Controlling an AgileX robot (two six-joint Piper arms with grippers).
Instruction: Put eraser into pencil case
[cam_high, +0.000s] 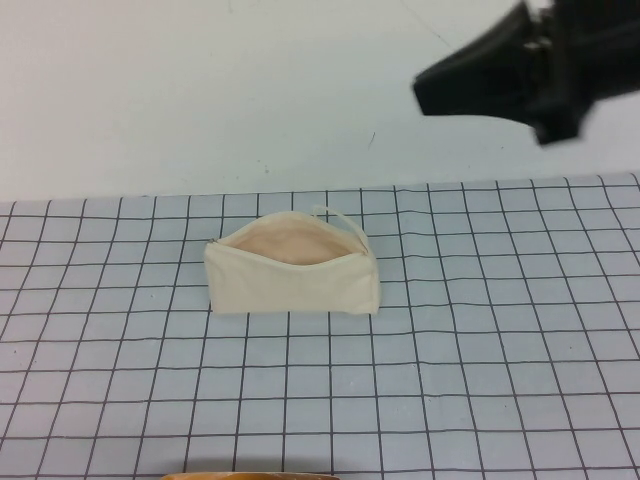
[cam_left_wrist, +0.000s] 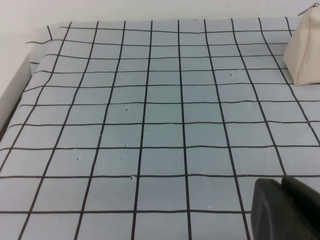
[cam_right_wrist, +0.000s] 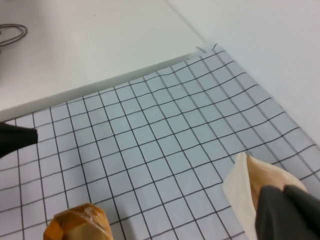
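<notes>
The pencil case (cam_high: 290, 278) is a cream-white pouch lying in the middle of the grid mat, its mouth open and the pinkish lining showing. The eraser does not show in any view. My right gripper (cam_high: 422, 90) hangs high above the mat's far right, well off the pouch, fingers together. In the right wrist view the right gripper (cam_right_wrist: 285, 189) is shut with the open pouch (cam_right_wrist: 240, 185) below it and nothing seen between the fingers. My left gripper (cam_left_wrist: 282, 182) is shut and empty, low over the mat, with the pouch (cam_left_wrist: 305, 50) far from it. The left gripper is out of the high view.
The grey-blue grid mat (cam_high: 480, 380) covers the near table, with a bare white wall (cam_high: 200, 90) behind it. An orange-brown object (cam_right_wrist: 77, 225) sits near the mat's front edge and also shows in the high view (cam_high: 250, 475). A dark shape (cam_right_wrist: 15, 139) pokes in at the right wrist view's edge.
</notes>
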